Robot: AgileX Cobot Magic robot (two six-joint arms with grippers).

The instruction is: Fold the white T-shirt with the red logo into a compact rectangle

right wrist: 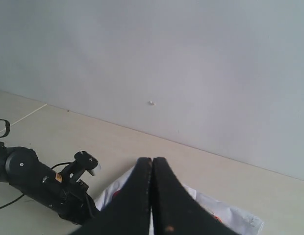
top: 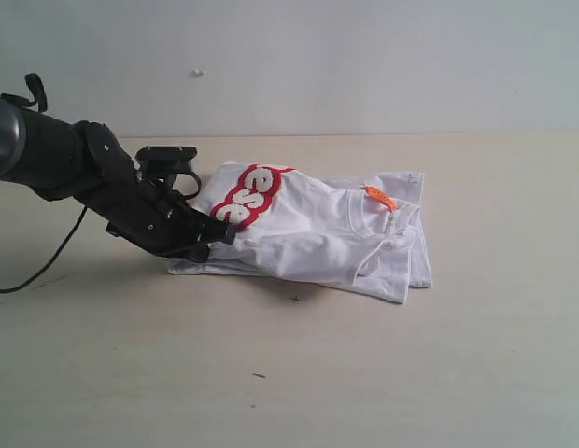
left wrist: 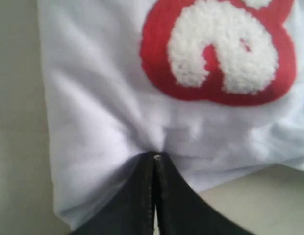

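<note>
Where my left gripper touches: white T-shirt, left edge, beside red logo
right gripper: my fingers pressed together, empty

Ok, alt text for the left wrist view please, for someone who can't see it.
The left gripper, jaws shut, touches a puckered bit of the white T-shirt close to the red logo, whose fuzzy white letter on red looms large. Pale table shows at the cloth's edges.
</note>
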